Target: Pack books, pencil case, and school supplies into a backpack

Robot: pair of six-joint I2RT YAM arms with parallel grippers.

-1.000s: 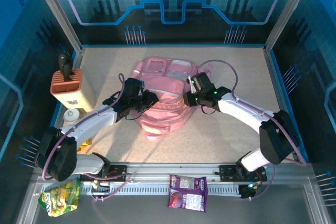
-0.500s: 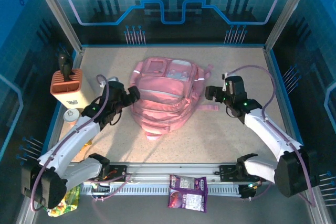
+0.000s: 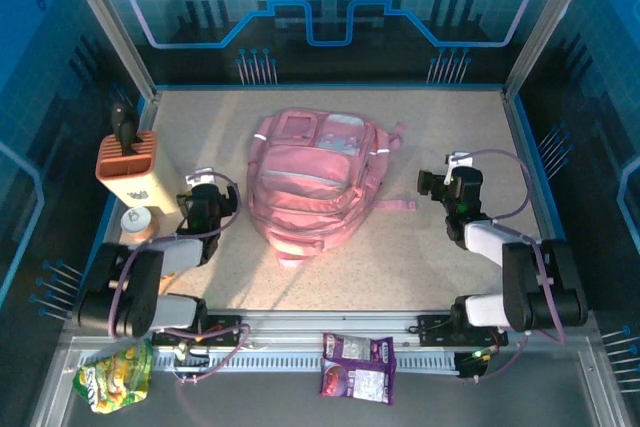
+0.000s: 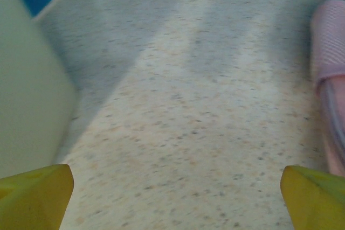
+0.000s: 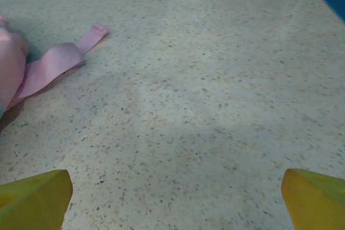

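Backpack [image 3: 310, 182] lies flat on the surface [image 3: 450, 127], right of the left end effector [image 3: 205, 197] and left of the right end effector [image 3: 455, 187]. Both are spread and empty. It looks soft, floppy and probably light, so its strap [image 3: 395, 205] or a fabric edge suits pinching.

Left wrist: backpack [image 4: 329, 41] cut by right edge; pale object [image 4: 27, 90] blurred, cropped left.

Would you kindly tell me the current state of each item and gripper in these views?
left gripper: open, empty, over bare table
right gripper: open, empty, over bare table
backpack: lying flat, front up, no gripper touching it
backpack strap: loose on the table
block holder: upright, left side
purple snack packet: lying flat beyond the table's near edge
green snack bag: crumpled, near-left corner
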